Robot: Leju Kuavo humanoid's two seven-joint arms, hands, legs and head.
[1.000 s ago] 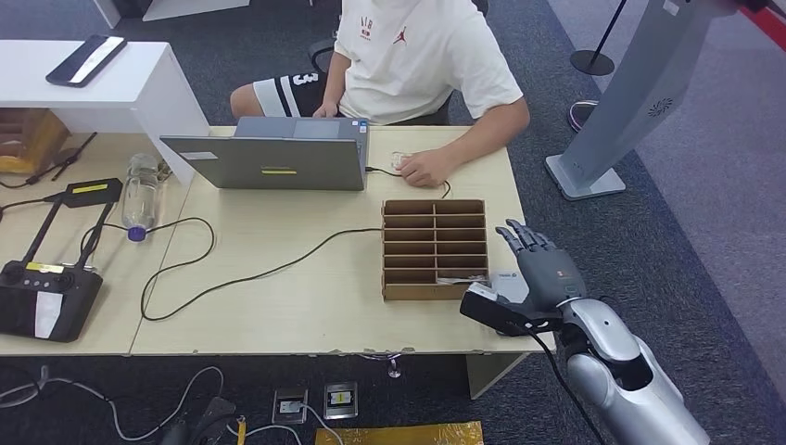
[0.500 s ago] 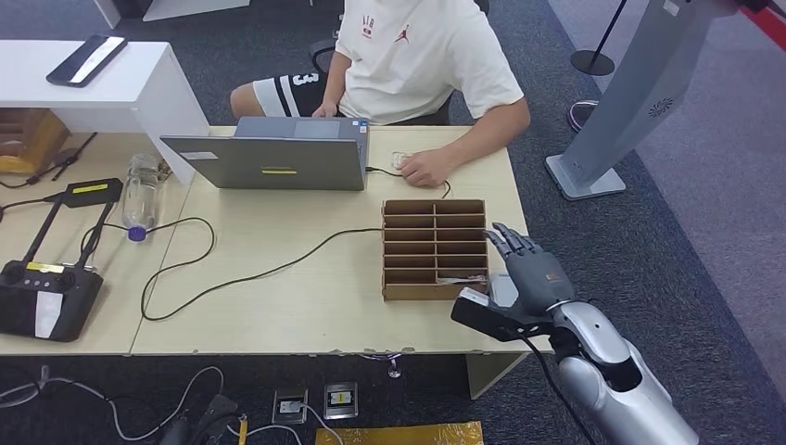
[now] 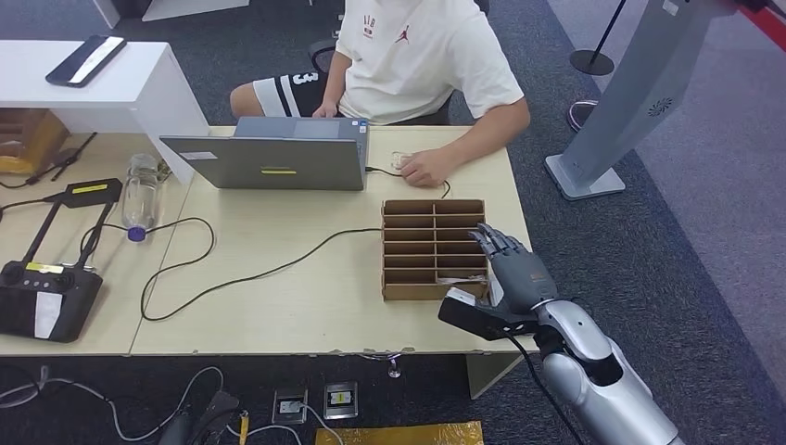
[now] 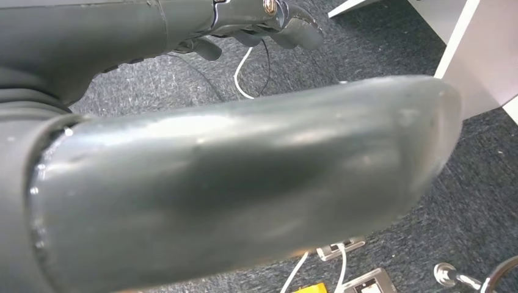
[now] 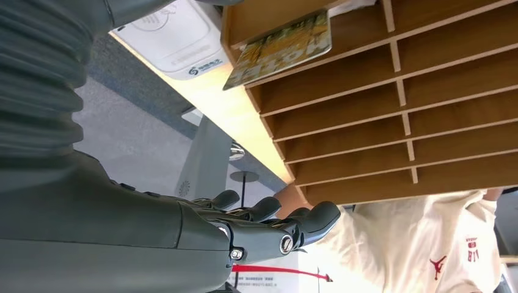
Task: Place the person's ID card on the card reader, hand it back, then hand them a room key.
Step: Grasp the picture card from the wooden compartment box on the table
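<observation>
Fingers straight and spread, the robot's right hand (image 3: 515,269) hovers empty at the lower right of the head view, over the right edge of a wooden compartment tray (image 3: 434,248) on the table (image 3: 278,306). A colourful card (image 5: 281,47) lies in a tray compartment beside the white card reader (image 5: 177,43). A person (image 3: 422,65) sits behind a laptop (image 3: 269,162) at upper centre. The left hand is open and empty.

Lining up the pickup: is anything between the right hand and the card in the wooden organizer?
Nothing visible. The right hand hovers open at the wooden organizer's edge, and the card lies exposed in its nearest compartment.
</observation>
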